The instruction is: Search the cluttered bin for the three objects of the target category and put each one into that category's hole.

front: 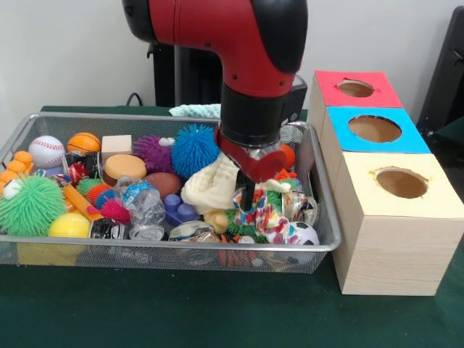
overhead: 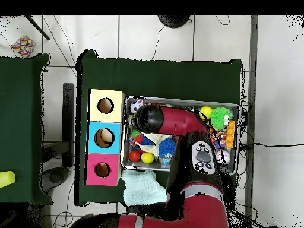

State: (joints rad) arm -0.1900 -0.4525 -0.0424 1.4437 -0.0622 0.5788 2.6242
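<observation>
- The table [front: 145, 312] is covered in dark green cloth; in the overhead view it stands on a pale tiled floor [overhead: 154, 35] crossed by cables, with a second green-topped table [overhead: 21, 119] to the left.
- The red and black arm [front: 239, 51] comes down into the right half of the wire mesh bin [front: 167, 250] and hides much of what lies behind it.
- Three wooden boxes stand in a row just right of the bin in the front view, each with a round hole in its top: the yellow-topped box [front: 406, 217] nearest, the blue-topped box [front: 377, 130] in the middle, the red-topped box [front: 355, 88] farthest.
- The bin's long axis runs left to right in the front view, and it is packed with small things.
- The gripper [front: 246, 197] is pushed down among the clutter, between a cream knitted item [front: 210, 187] on its left and a patterned cloth [front: 264, 217] on its right; whether its tips are apart or together cannot be told.
- A blue spiky ball [front: 194, 148] and a purple spiky ball [front: 152, 151] sit at the far side, left of the arm.
- A large green spiky ball [front: 30, 205] fills the near left corner, with a yellow ball [front: 69, 225] beside it.
- A baseball [front: 46, 151] and a small basketball [front: 83, 142] lie in the far left corner.
- A small soccer ball [front: 304, 233] rests at the near right corner.
- A pale teal cloth [overhead: 141, 187] lies on the table outside the bin.
</observation>
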